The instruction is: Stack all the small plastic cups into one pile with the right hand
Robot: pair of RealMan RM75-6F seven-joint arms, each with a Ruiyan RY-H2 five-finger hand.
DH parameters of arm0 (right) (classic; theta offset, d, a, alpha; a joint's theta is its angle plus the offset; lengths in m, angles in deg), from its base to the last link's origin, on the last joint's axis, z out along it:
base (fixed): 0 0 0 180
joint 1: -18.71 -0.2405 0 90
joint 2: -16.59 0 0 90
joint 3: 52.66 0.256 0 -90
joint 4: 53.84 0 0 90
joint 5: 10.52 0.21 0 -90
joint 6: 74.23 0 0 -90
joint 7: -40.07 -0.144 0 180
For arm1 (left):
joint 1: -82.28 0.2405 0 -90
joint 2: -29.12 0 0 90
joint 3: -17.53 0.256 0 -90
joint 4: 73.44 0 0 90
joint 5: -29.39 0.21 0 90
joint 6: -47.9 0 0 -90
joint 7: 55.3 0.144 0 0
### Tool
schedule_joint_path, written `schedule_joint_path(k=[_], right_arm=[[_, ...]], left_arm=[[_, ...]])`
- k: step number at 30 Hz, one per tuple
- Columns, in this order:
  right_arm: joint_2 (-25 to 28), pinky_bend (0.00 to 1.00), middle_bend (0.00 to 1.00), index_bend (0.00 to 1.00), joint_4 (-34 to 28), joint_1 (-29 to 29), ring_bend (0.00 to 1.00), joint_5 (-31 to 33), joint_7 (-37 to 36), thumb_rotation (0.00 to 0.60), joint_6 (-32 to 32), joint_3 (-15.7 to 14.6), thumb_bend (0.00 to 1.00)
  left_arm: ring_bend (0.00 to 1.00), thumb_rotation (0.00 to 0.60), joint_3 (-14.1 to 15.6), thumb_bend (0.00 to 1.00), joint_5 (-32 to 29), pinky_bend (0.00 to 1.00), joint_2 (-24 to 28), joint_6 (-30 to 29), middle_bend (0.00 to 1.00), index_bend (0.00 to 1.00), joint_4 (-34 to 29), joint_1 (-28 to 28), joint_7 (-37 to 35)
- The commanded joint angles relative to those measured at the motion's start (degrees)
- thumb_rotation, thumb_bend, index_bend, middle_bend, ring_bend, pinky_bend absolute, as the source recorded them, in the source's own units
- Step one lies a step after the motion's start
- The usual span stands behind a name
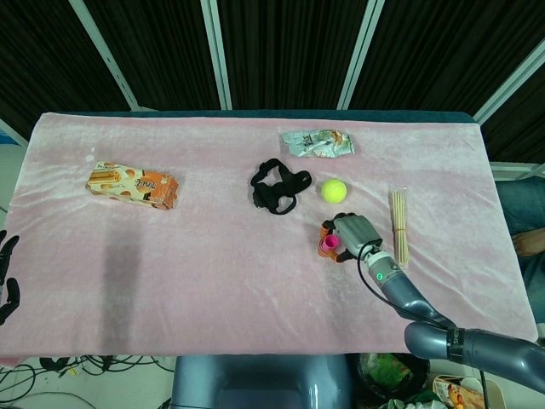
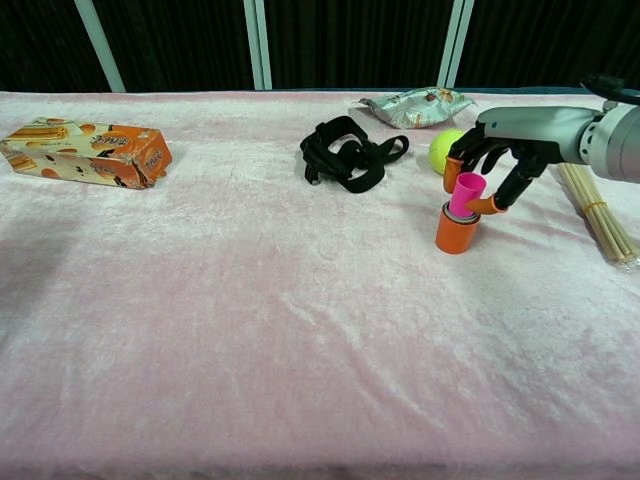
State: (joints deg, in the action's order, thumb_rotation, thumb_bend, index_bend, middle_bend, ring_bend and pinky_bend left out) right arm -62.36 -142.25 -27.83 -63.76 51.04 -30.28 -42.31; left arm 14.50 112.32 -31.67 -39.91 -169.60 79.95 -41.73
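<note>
An orange cup [image 2: 457, 234] stands on the pink cloth right of centre, with a blue cup nested in it. A pink cup [image 2: 465, 194] sits tilted in the top of that stack [image 1: 326, 247], most of it still sticking out. My right hand [image 2: 492, 160] hangs over the stack and pinches the pink cup between thumb and fingers [image 1: 351, 234]. My left hand [image 1: 7, 277] rests off the table's left edge, fingers apart, holding nothing.
A yellow-green ball [image 2: 445, 151] lies just behind the stack. A black strap [image 2: 348, 155], a foil snack bag [image 2: 417, 106], a bundle of wooden sticks [image 2: 598, 208] and an orange biscuit box [image 2: 88, 152] lie around the table.
</note>
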Motion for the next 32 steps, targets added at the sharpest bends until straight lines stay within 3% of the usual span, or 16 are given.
schedule_joint_path(k=[1, 5, 16, 23, 28, 32], right_arm=[[0.2, 0.21, 0.19, 0.24, -0.3, -0.1, 0.17, -0.1, 0.3, 0.6, 0.2, -0.1, 0.23], [1.1, 0.21, 0.12, 0.17, -1.5, 0.0, 0.16, 0.1, 1.0, 0.6, 1.8, 0.3, 0.21], [10.9, 0.21, 0.12, 0.16, -12.3, 5.7, 0.15, -4.0, 1.6, 0.6, 12.4, 0.5, 0.21], [14.1, 0.21, 0.09, 0.13, -17.6, 14.7, 0.15, -13.3, 6.1, 0.6, 28.5, -3.7, 0.2], [13.2, 0.21, 0.08, 0.11, -17.1, 22.0, 0.15, -19.3, 9.5, 0.6, 39.5, -7.8, 0.2], [12.0, 0.21, 0.07, 0.11, -15.4, 26.4, 0.15, -22.8, 10.3, 0.6, 44.3, -10.5, 0.2]], left_arm=[[0.0, 0.6, 0.0, 0.7, 0.0, 0.03, 0.0, 0.0, 0.01, 0.06, 0.0, 0.0, 0.0], [0.0, 0.6, 0.0, 0.7, 0.1, 0.03, 0.0, 0.1, 0.01, 0.06, 0.0, 0.0, 0.0], [0.0, 0.6, 0.0, 0.7, 0.4, 0.03, 0.0, -0.2, 0.01, 0.06, -0.1, 0.0, -0.4], [0.0, 0.6, 0.0, 0.7, 0.3, 0.03, 0.0, -0.1, 0.01, 0.06, -0.3, 0.0, -0.7], [0.0, 0.6, 0.0, 0.7, 0.6, 0.03, 0.1, -0.7, 0.01, 0.06, -0.7, 0.2, -0.9], [0.0, 0.6, -0.1, 0.7, 0.6, 0.03, 0.2, -0.9, 0.01, 0.06, -0.9, 0.3, -1.3]])
